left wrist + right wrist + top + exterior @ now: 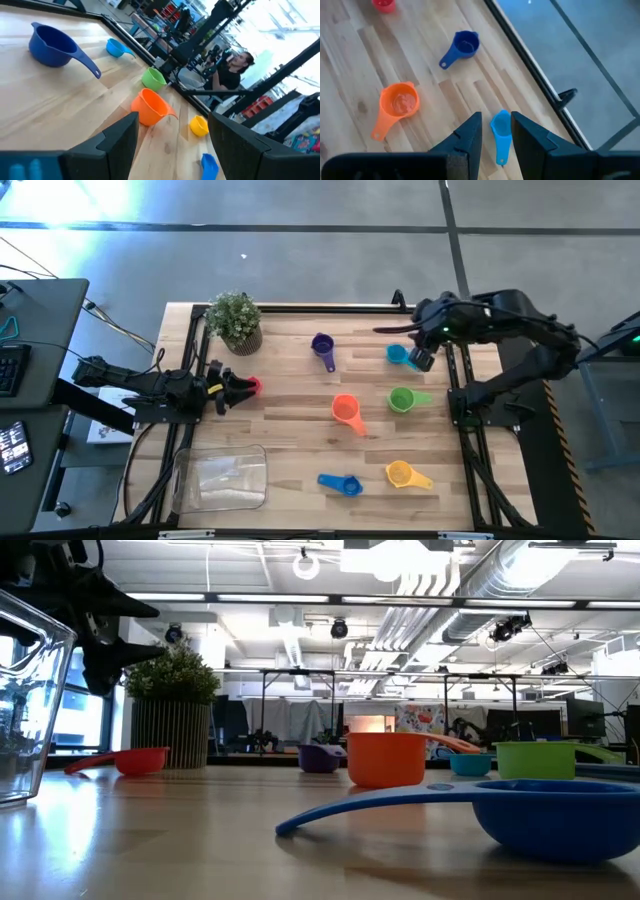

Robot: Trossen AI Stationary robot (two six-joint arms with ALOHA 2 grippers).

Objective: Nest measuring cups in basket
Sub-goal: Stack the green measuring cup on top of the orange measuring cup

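Measuring cups lie scattered over the wooden table (300,420); we see none of them inside the basket (222,478), which stands at the table's near left corner with nothing visible in it. We count seven cups, each well apart from the basket: the purple cup (322,346) toward the far edge, the light blue cup (399,356) at far right, the red cup (252,385) near the potted plant (236,320), the orange cup (346,410) and the green cup (403,399) in the middle, and the blue cup (342,483) and the yellow cup (403,474) along the near edge.

The left gripper (226,386) hangs beside the red cup with its fingers partly open and nothing between them. The right gripper (421,358) hovers high above the light blue cup, whose handle shows through the gap in the right wrist view; its fingers stand narrowly parted and, as far as we can tell, hold nothing.

We judge the task barely begun: every cup remains to be lifted, carried to the basket and stacked one inside another there.
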